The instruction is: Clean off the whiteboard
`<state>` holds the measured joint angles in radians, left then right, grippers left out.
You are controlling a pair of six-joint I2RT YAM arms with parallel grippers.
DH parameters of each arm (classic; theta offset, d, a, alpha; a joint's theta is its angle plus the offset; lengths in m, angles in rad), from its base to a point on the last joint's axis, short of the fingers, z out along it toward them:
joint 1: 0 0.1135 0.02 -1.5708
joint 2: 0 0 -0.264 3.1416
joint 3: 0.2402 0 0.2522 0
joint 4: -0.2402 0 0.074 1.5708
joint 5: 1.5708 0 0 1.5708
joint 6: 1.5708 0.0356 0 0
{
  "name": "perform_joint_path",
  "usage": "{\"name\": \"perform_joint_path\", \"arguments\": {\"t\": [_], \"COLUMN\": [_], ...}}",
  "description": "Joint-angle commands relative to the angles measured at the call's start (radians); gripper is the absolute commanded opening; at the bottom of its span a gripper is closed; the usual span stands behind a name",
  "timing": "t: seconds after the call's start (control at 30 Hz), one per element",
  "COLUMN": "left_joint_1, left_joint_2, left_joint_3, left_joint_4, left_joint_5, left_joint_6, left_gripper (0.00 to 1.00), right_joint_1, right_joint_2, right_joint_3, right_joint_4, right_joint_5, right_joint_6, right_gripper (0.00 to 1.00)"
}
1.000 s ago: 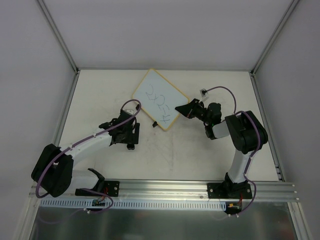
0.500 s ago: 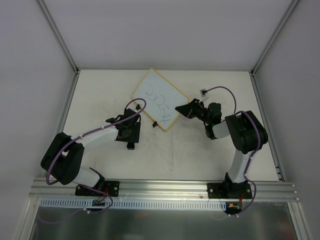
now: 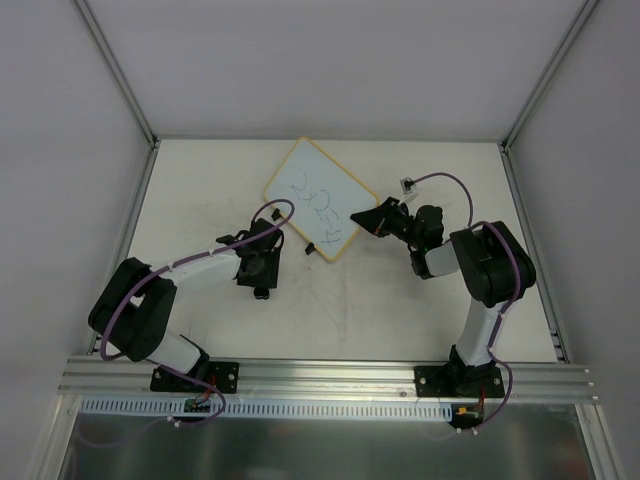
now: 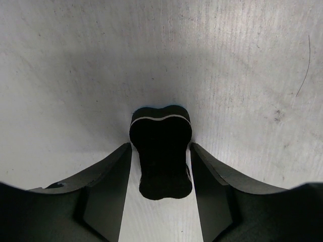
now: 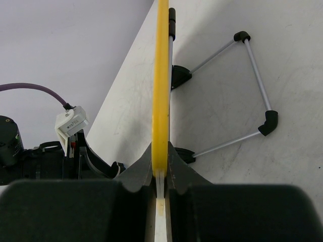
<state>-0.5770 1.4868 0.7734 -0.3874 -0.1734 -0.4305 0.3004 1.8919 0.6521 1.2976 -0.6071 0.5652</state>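
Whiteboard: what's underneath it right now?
A folding wire stand with black joints sticks out beneath the whiteboard, clipped at its yellow edge, above the table. The board's underside itself is hidden: edge-on from the right wrist, covered from above.

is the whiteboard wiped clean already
No, dark scribbles show across the whiteboard in the top view.

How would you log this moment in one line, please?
left tool: flanks eraser, contact unclear | right tool: shut on whiteboard edge | scribbles: present

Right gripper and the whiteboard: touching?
Touching. The right wrist view shows the right gripper shut on the yellow frame edge of the whiteboard, both fingers pressed against it, no gap.
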Motion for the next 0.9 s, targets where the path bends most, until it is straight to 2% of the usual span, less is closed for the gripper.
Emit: {"name": "perform_joint_path", "arguments": {"t": [0.0, 0.2, 0.43, 0.47, 0.87], "left_joint_1": [-0.011, -0.009, -0.009, -0.009, -0.006], "left_joint_2": [-0.003, -0.039, -0.053, -0.054, -0.082], "left_joint_3": [0.020, 0.018, 0.017, 0.017, 0.007], "left_joint_4": [-0.016, -0.016, -0.016, -0.016, 0.013], "left_joint_5": [0.006, 0.003, 0.005, 0.003, -0.012], "left_joint_6": [-0.025, -0.030, -0.040, -0.039, -0.050], "left_gripper": [0.50, 0.52, 0.33, 0.28, 0.18], "right_joint_1": [-0.007, -0.009, -0.009, -0.007, -0.009], "right_joint_2": [0.009, 0.009, 0.009, 0.010, 0.010], "right_joint_3": [0.029, 0.029, 0.034, 0.034, 0.034], "right_joint_4": [0.209, 0.212, 0.215, 0.216, 0.220], "right_joint_5": [-0.017, -0.019, -0.025, -0.026, -0.029], "right_joint_6": [-0.011, -0.007, -0.002, -0.002, 0.002], "right_gripper": [0.02, 0.02, 0.03, 0.03, 0.02]}}
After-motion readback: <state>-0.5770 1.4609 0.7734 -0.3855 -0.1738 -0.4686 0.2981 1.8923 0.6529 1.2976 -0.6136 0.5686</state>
